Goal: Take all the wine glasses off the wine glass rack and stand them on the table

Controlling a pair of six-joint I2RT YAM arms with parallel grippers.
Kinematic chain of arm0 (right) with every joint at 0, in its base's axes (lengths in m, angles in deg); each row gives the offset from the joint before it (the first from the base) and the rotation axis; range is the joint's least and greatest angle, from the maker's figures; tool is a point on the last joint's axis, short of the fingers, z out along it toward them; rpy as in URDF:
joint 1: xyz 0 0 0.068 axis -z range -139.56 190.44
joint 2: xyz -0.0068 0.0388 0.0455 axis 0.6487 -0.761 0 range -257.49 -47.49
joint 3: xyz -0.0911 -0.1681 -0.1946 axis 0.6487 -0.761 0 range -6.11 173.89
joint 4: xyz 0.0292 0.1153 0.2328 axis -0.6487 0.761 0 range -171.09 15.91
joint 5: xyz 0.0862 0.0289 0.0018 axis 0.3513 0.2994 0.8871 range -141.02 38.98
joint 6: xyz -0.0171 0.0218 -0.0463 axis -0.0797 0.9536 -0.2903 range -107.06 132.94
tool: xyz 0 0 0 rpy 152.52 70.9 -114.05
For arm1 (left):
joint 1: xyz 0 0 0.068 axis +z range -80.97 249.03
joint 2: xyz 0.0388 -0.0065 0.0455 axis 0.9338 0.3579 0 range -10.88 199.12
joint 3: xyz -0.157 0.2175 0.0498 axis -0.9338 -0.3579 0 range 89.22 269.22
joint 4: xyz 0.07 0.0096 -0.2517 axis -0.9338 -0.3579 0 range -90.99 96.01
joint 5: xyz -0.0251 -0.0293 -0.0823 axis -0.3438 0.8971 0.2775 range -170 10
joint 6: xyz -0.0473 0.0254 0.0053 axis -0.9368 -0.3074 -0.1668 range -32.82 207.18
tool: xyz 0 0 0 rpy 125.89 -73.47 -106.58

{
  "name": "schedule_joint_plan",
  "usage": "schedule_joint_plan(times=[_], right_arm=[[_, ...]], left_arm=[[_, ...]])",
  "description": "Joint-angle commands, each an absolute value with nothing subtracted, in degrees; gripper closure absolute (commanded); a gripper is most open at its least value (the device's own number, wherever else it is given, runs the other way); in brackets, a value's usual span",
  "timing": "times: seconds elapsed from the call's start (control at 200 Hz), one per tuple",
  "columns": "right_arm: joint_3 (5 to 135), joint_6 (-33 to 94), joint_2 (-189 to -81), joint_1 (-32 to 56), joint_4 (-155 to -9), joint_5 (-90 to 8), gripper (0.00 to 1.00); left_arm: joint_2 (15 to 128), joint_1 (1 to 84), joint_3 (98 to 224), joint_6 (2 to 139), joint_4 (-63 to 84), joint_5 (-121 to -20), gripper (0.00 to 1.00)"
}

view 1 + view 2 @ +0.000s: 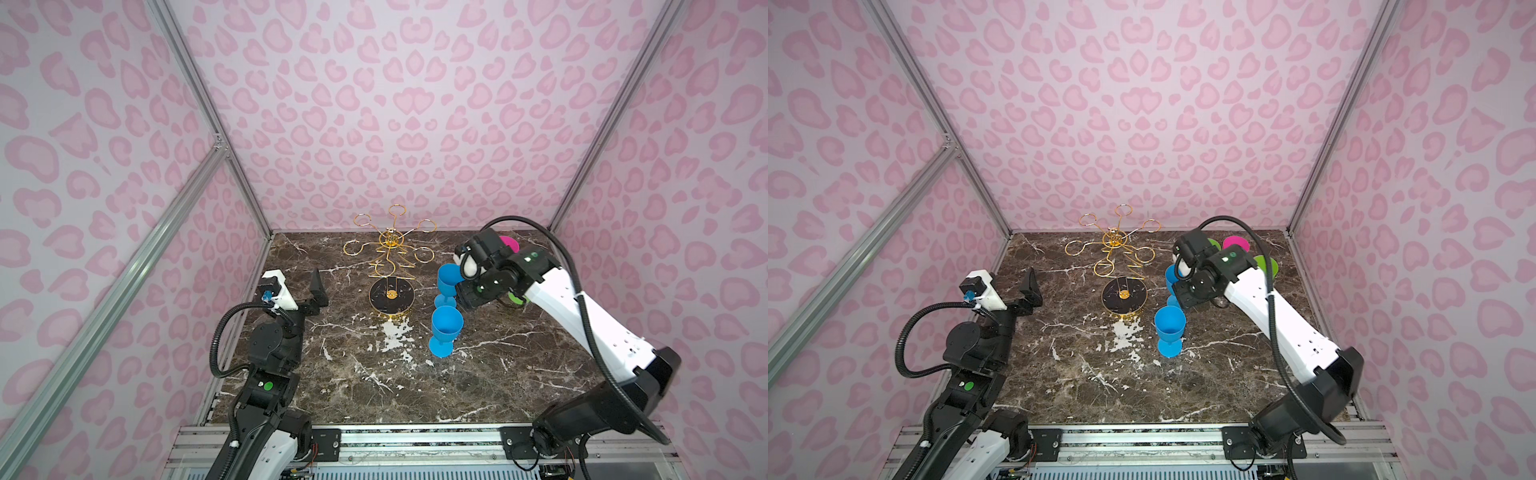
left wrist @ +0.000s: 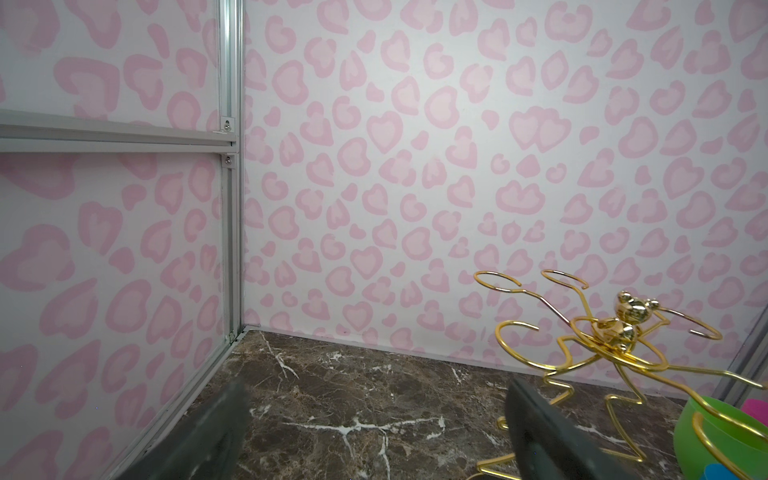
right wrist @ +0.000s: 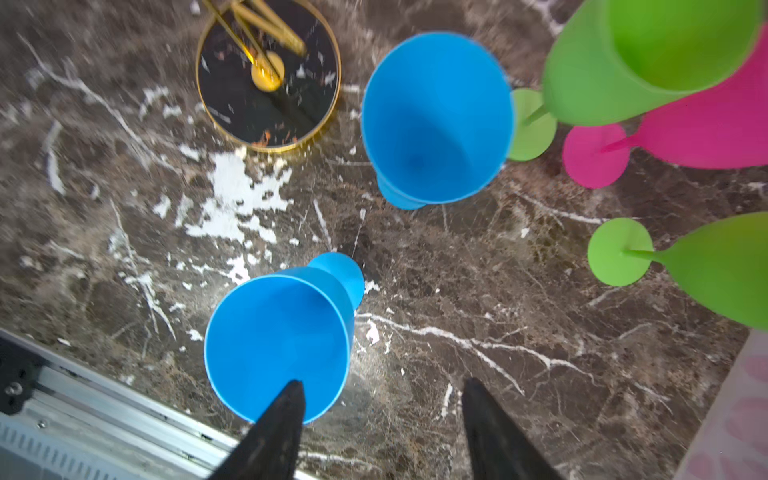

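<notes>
Beside one gold rack (image 1: 380, 297), two blue glasses (image 3: 436, 116) (image 3: 278, 336), two green (image 3: 648, 54) (image 3: 723, 270), one pink (image 3: 706, 124); both claws (image 2: 374, 384) (image 3: 382, 381) spread.

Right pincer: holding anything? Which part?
Nothing. The right pincer is open, gap empty; the blue plastic wine glass by it stands on the dark marble table.

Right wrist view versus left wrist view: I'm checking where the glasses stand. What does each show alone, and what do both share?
Only the right wrist view: the wine glass rack's round black base, five wine glasses standing on their feet, the open right gripper. Only the left wrist view: the rack's gold looped arms, none holding a glass, and the open left gripper. Both: the marble table, part of a green wine glass, slivers of pink glass and blue glass.
</notes>
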State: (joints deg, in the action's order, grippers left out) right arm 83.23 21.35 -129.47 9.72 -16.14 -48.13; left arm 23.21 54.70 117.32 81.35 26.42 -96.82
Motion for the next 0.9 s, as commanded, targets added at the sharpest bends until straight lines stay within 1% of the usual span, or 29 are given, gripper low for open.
schedule_joint_plan(times=[0.0,0.06,0.24,0.31,0.39,0.535,0.61,0.725,0.805,0.895], right_arm=[[73.70,21.45,-121.35,13.34,-31.35,-45.25,0.12],[67.50,21.44,-116.57,15.65,-38.98,-47.47,0.02],[52.57,20.79,-107.84,19.19,-53.95,-54.66,0.02],[46.31,20.06,-104.91,20.56,-60.95,-55.53,0.02],[40.04,19.89,-102.95,22.31,-67.83,-56.50,0.02],[30.47,18.45,-101.34,23.35,-79.46,-59.98,0.02],[26.39,17.08,-101.11,23.80,-86.00,-61.84,0.02],[22.06,15.18,-102.14,24.95,-94.69,-64.97,0.02],[20.13,13.55,-104.12,26.69,-99.70,-64.35,0.02],[20.22,12.17,-106.43,28.51,-100.43,-62.45,0.02]], left_arm=[[25.77,55.06,115.12,82.27,34.01,-96.01,0.03],[28.10,55.14,113.39,82.40,36.57,-95.65,0.03],[33.14,55.20,106.89,84.43,44.03,-98.14,0.03],[34.94,55.47,104.85,85.53,46.60,-99.17,0.03],[37.10,56.44,102.57,86.44,49.40,-98.15,0.03],[42.88,61.16,98.93,85.16,55.88,-94.90,0.03],[46.54,63.78,97.74,83.26,59.35,-91.27,0.03],[49.92,65.42,96.94,84.89,61.46,-89.78,0.02],[52.15,67.01,96.25,84.22,63.69,-88.41,0.02],[56.68,68.28,95.62,84.76,68.07,-87.13,0.01]])
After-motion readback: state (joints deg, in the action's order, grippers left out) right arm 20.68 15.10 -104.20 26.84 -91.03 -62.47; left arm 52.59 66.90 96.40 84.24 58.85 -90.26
